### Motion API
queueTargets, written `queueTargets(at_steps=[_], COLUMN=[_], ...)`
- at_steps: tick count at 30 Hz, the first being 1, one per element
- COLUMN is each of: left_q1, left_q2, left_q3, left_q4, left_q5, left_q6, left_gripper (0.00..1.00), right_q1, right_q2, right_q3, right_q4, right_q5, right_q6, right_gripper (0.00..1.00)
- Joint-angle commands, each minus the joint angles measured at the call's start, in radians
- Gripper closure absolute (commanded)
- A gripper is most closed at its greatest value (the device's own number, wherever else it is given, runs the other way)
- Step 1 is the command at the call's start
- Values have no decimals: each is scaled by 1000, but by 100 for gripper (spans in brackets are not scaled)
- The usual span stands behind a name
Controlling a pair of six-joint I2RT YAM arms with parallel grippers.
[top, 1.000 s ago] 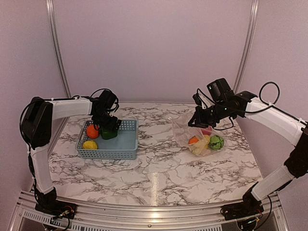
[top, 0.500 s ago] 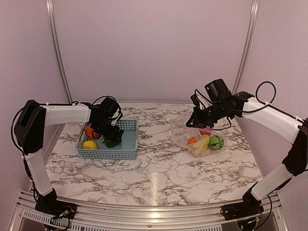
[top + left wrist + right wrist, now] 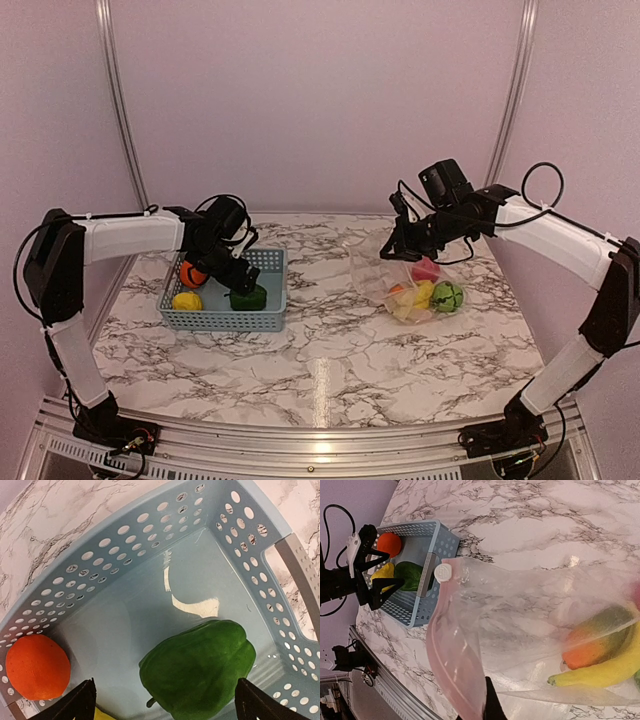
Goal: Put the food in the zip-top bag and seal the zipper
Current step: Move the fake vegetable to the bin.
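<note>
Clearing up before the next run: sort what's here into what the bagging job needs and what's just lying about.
Job:
- bag, zipper
- in the basket: pepper, orange, lemon
- in the bag: mango, banana, melon, apple

Lying about:
- basket
- table

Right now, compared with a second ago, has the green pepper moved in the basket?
Yes. The green pepper has shifted toward the near wall of the basket and to the right, away from the orange it was beside.
</note>
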Motion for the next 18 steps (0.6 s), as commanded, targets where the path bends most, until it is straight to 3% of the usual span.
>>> queueTargets(at_steps=[1, 9, 15, 18], left_q1=[19, 32, 32, 36], left_q2=[-16, 51, 115, 92], left_q3=[19, 22, 64, 43], left_q4=[-7, 25, 19, 13], left_q5=[101, 308, 231, 104], left_q6=[84, 129, 141, 155], left_gripper=[1, 1, 4, 5], right_q1=[8, 10, 9, 9], right_q2=[7, 6, 35, 27], right_q3=[43, 49, 106, 95], right_q4=[10, -6, -55, -38], right_q5=[-15, -34, -25, -28], right_q6=[-10, -1, -27, -9], right_gripper=[100, 100, 100, 100])
